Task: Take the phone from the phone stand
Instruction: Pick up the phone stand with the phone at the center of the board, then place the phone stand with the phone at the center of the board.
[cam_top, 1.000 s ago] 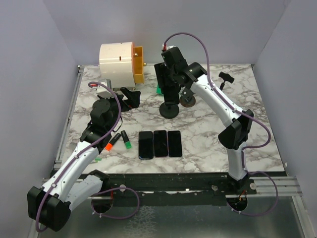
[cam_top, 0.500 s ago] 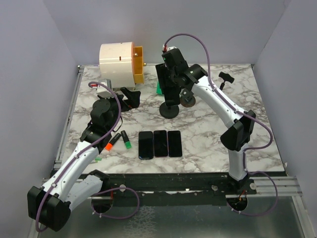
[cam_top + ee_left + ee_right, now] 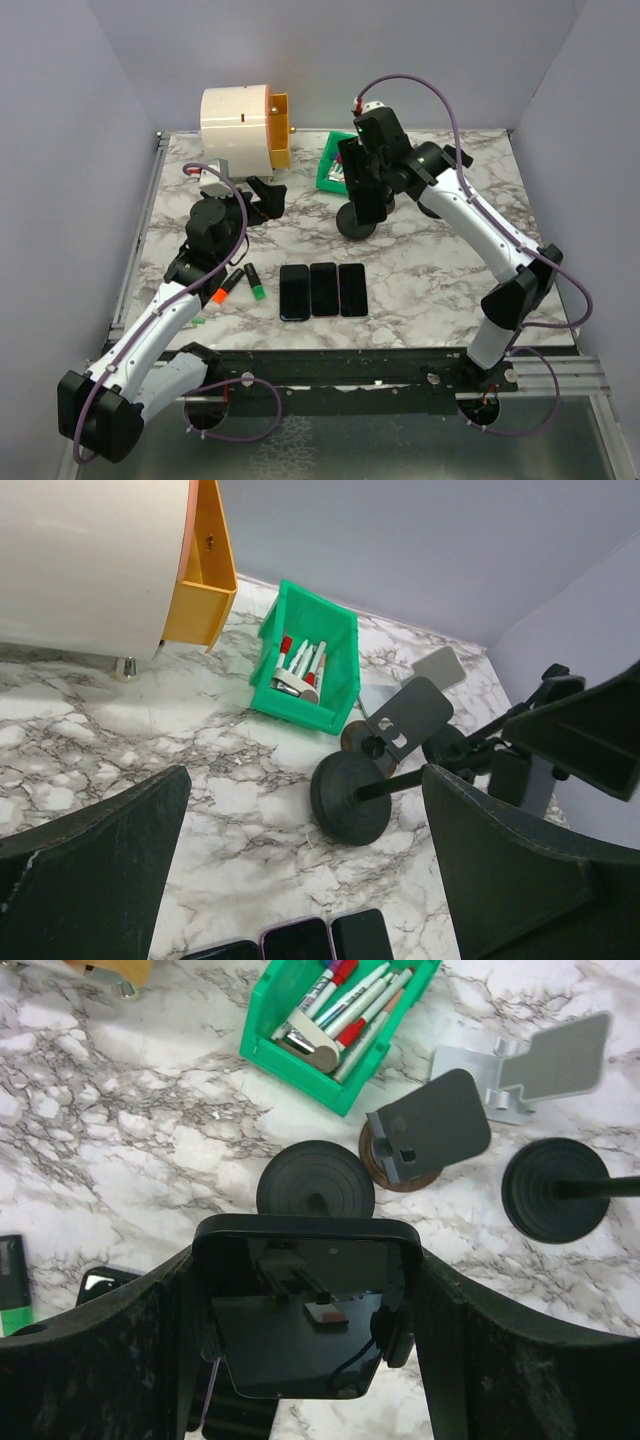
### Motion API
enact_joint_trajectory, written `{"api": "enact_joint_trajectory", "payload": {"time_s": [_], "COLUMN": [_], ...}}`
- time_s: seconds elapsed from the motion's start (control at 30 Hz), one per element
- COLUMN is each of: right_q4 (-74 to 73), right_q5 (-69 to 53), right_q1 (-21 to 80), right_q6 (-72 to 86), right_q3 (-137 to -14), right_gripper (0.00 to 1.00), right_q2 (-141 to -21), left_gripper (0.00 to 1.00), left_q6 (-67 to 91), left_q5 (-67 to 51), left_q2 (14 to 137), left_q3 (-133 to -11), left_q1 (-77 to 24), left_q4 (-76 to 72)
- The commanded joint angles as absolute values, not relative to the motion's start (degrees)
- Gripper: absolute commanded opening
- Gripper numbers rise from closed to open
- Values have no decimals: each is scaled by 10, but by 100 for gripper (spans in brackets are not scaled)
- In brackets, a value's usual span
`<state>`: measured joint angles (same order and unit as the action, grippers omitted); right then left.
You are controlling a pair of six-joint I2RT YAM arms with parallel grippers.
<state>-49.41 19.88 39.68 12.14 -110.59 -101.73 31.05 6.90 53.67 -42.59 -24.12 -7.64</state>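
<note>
the right gripper (image 3: 303, 1260) has its jaws set fairly wide, one finger against each long edge of the phone (image 3: 300, 1320), so the phone is clamped between them with its dark screen facing the wrist camera. the phone sits above the round black base of the phone stand (image 3: 315, 1190), towards the back of the marble table (image 3: 420, 270); small dark clips show at its sides, but it is hard to tell whether the stand's cradle grips it. the left gripper (image 3: 305, 810) hangs over the left part of the table with its jaws spread wide, holding and touching nothing.
</note>
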Motion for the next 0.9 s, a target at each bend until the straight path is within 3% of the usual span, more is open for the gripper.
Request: {"api": "enact_joint_trajectory", "payload": {"time_s": [0.0, 0.43, 0.87], "right_q4": [-450, -458, -445], "right_q5": [240, 240, 253], "right_q1": [396, 396, 396], "right_q6": [108, 144, 164], "right_q3": [-1089, -919, -859], "right_gripper": [47, 46, 46], "right_q2": [-933, -792, -767], "left_gripper": [98, 98, 97], "left_q6": [316, 319, 323], "left_q5": [56, 48, 42], "left_q2": [542, 556, 570], "left_q3": [-417, -417, -420], "left_q1": [-243, -243, -243], "left_q4": [-90, -89, -83]}}
